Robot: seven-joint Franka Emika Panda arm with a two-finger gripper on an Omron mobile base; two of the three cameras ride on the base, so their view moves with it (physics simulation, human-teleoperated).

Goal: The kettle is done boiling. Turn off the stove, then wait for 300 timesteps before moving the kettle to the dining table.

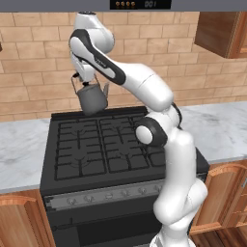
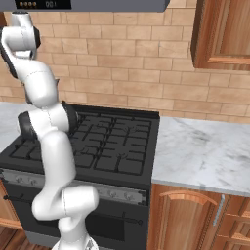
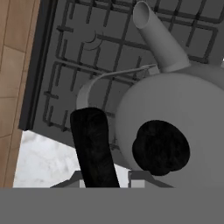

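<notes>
Arm raised high, elbow bent, forearm reaching left and back. Gripper (image 1: 86, 81) points down, jaws nearly closed, pinching a thin handle.

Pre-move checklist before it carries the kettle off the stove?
1. Grip on handle: ok. The gripper is shut on the kettle's black handle in the hand view.
2. Kettle clear of the grates: ok, it hangs tilted above the back left of the stove in the left base view.
3. Spout attitude: not ok, kettle is tilted, not upright.
4. Stove off: cannot tell, the knobs are too small to read and no flame shows.
5. Path over the marble countertop: ok, nothing stands there.
6. Dining table: cannot tell, not seen.
</notes>
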